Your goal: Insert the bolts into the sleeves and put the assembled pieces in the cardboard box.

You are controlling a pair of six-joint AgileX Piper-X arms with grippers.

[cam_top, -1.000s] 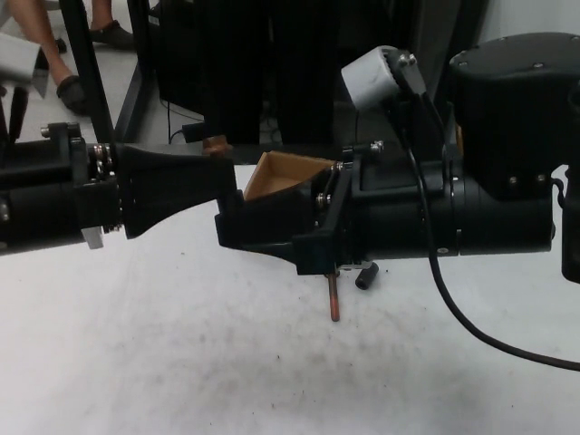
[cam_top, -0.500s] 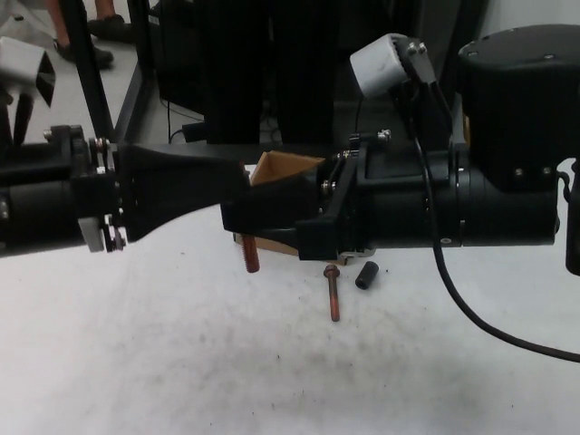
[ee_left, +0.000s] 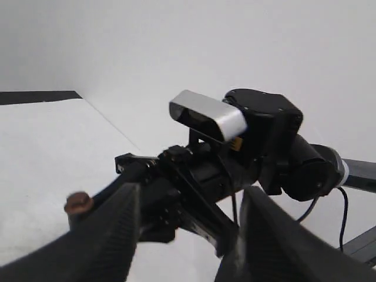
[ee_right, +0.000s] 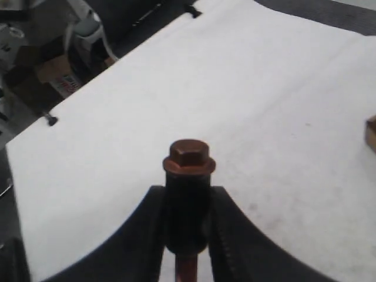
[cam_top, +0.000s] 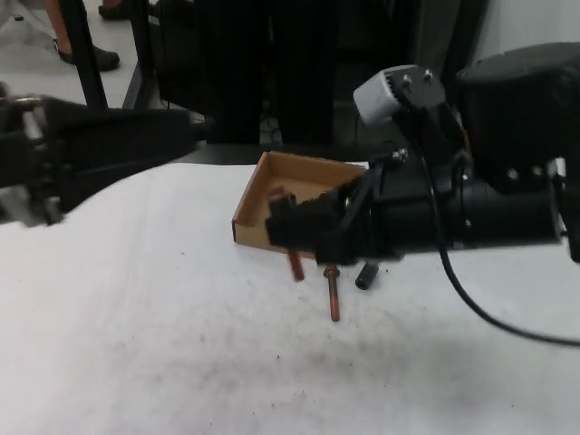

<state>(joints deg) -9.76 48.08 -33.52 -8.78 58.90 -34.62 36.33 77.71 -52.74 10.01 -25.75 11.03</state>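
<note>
High above the near wall of the open brown cardboard box (cam_top: 249, 198), the right gripper (ee_right: 188, 197) has its fingers (ee_right: 226, 229) clamped on a black cylindrical sleeve (ee_right: 187, 214). A copper-coloured hex-head bolt (ee_right: 189, 157) is seated in it, its shaft poking out below. On the white surface (cam_top: 181, 344) in front of the box lie a loose copper bolt (cam_top: 333, 294) and, just beside it, a spare short black sleeve (cam_top: 365, 275). The right arm (cam_top: 471, 217) hides the box's near right corner and part of its floor. Well left of the box, the left gripper (ee_left: 191, 197) has its fingers apart.
</note>
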